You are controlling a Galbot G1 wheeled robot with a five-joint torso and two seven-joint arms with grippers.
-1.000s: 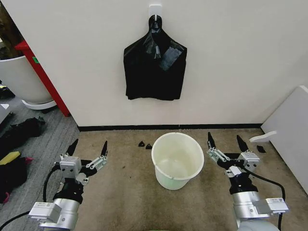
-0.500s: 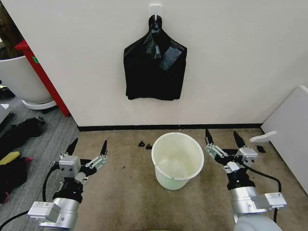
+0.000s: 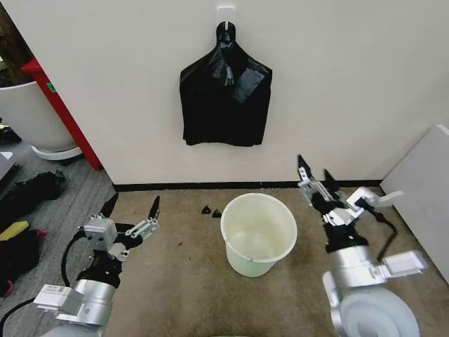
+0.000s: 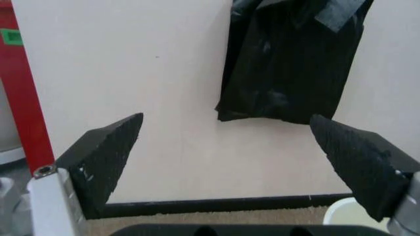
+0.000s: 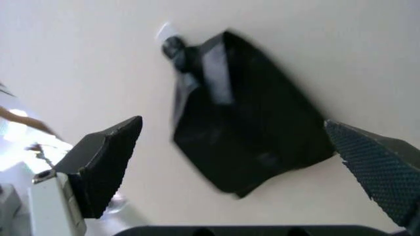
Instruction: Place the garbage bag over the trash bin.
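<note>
**Q:** While the left arm is waiting, where is everything sitting?

**A:** The trash bin [image 3: 259, 234] is standing empty on the carpet at centre. Black bags [image 3: 226, 98] are hanging on the wall at twelve o'clock. The left pincer [image 3: 129, 220] at eight o'clock and the right pincer [image 3: 313, 184] at three o'clock are gaping wide, holding nothing.

**Q:** What could go wrong?

**A:** Probably grabbing several bags together, since they are hanging bunched. Carpet is lying open around the bin; a white panel [image 3: 421, 175] is crowding the right.
</note>
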